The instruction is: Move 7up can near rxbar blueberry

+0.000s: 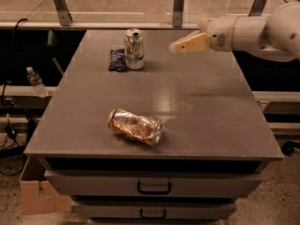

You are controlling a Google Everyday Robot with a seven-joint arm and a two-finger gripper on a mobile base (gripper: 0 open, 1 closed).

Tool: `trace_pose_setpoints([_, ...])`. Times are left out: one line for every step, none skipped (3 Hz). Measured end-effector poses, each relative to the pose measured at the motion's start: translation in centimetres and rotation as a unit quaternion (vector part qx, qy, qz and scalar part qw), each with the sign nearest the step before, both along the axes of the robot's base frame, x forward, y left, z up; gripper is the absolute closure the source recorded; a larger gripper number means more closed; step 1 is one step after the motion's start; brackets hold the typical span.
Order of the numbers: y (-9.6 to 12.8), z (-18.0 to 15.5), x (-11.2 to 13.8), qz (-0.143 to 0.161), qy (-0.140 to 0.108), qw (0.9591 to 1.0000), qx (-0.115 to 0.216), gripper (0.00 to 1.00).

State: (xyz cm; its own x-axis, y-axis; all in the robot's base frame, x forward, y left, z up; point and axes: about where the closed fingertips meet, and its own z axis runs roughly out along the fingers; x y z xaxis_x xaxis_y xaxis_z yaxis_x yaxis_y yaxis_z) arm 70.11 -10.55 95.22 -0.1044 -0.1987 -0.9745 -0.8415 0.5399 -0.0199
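The 7up can [134,49], white and silver with green markings, stands upright at the far left of the grey table [197,107]. The rxbar blueberry [117,60], a flat dark navy wrapper, lies right beside it on its left, touching or nearly so. My gripper [176,47] is raised above the table to the right of the can, well apart from it, and holds nothing.
A crushed orange-and-silver can [135,125] lies on its side near the front of the table. Drawers with handles [153,188] sit below the tabletop. A plastic bottle [35,82] and a cardboard box [35,191] stand at the left. A railing runs behind the table.
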Motion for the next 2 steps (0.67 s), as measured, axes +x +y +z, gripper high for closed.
trace_pose_setpoints([-5.5,2.8,-4.1,-0.061,-0.036,0.9975,0.005,0.0])
trace_pose_setpoints([-8.8,2.8,-5.1,-0.088,-0.037,0.9954,0.006,0.0])
